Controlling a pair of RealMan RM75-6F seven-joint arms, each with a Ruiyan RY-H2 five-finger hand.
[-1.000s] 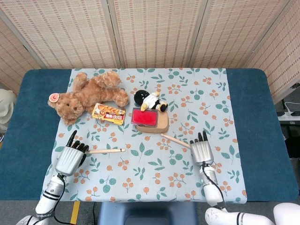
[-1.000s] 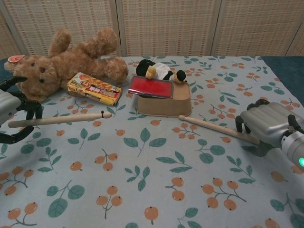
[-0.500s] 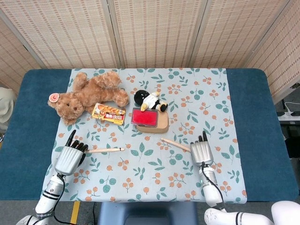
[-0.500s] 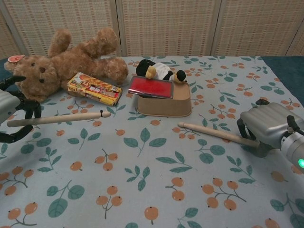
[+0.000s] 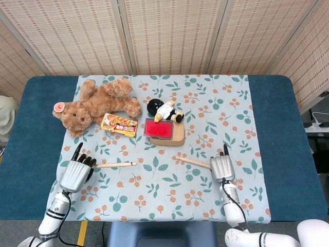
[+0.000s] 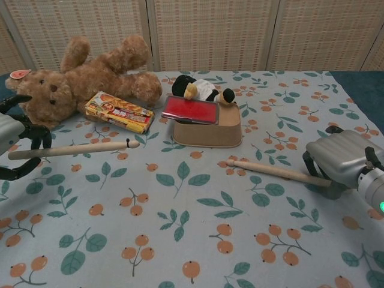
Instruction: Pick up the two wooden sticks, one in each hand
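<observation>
Two wooden sticks lie low over the floral cloth. The left stick [image 5: 115, 164] [image 6: 78, 149] points right, and my left hand [image 5: 77, 174] [image 6: 13, 150] grips its near end at the cloth's left edge, fingers wrapped round it. The right stick [image 5: 191, 161] [image 6: 273, 172] slants from the cloth's middle to my right hand [image 5: 222, 168] [image 6: 341, 159], whose fingers curl over its thick end. The right stick's gripped end is hidden inside the hand. I cannot tell whether the free tips touch the cloth.
A brown teddy bear [image 5: 97, 105] lies at the back left with a yellow snack box [image 5: 119, 124] beside it. A tan box with a red lid [image 5: 164, 133] and a penguin toy [image 5: 164, 110] stand at the middle, just beyond the right stick's tip.
My right hand has curled its fingers round the right stick and drawn it nearer, away from the tan box. The left hand and its stick have barely shifted.
</observation>
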